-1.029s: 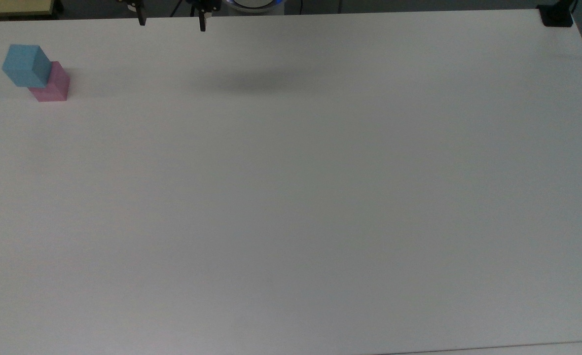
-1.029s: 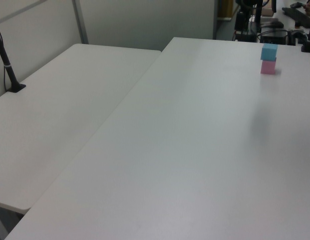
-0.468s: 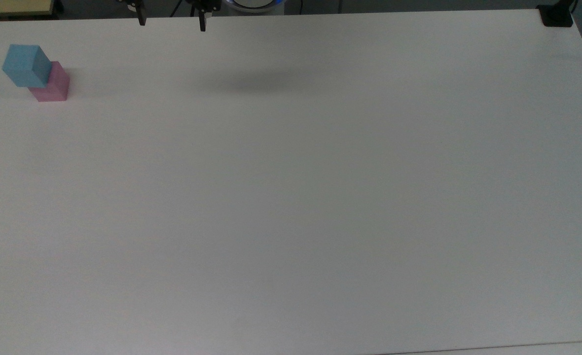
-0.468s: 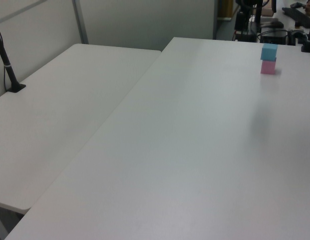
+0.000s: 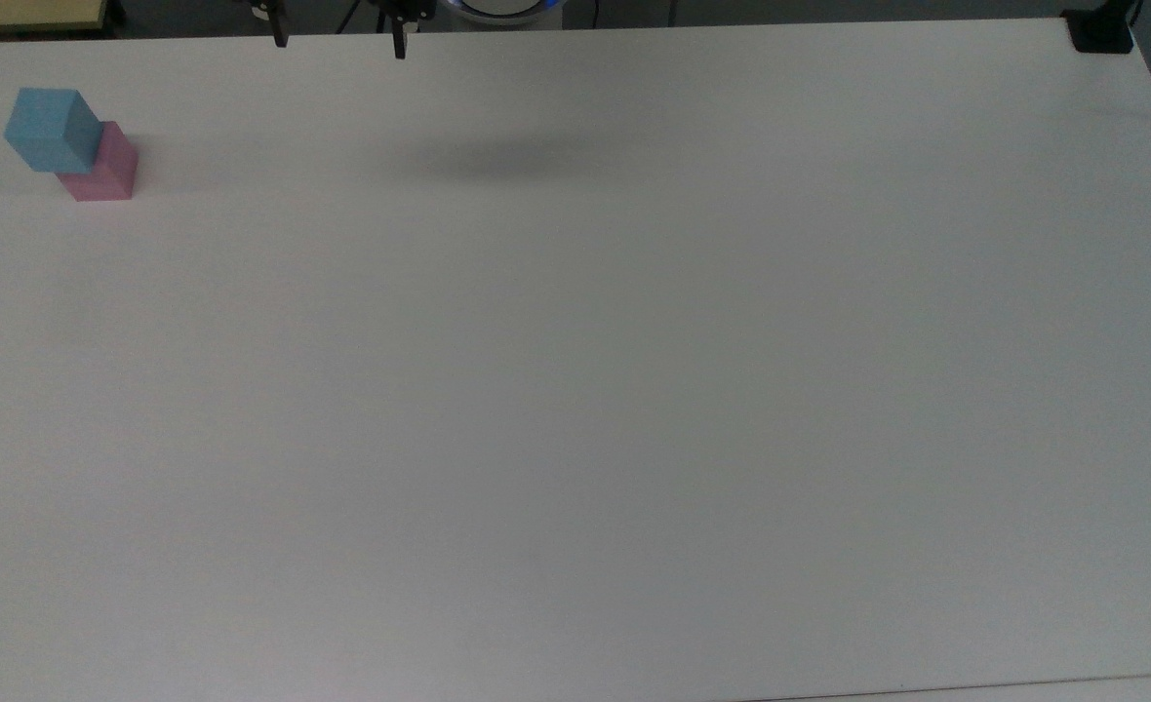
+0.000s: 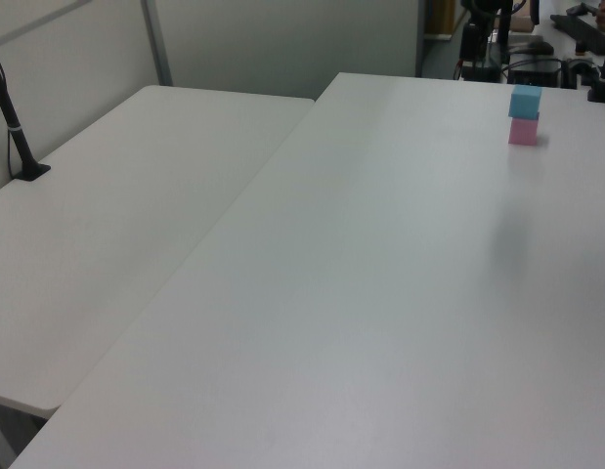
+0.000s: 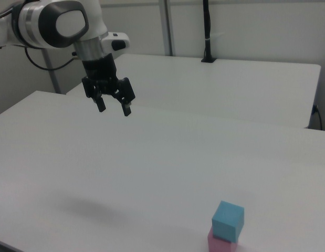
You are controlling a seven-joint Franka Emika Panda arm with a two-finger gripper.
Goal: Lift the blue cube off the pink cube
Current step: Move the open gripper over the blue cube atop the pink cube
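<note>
Two small matte cubes stacked near the top view's left desk (image 5: 575, 390) edge: light blue cube (image 5: 52, 129) on pale pink cube (image 5: 102, 171), turned a bit. Black two-finger gripper (image 7: 114, 109) open, empty, high up, well apart, ready to come over and grab.

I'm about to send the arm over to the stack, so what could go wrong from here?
1. The blue cube sits twisted on the pink cube, its corners overhanging; a grasp squared to the pink one may catch corners and slip.
2. The stack stands near the table edge at the top view's left; a nudge could push a cube off.
3. The open gripper hangs high and far away; a low sideways approach may topple the stack.
</note>
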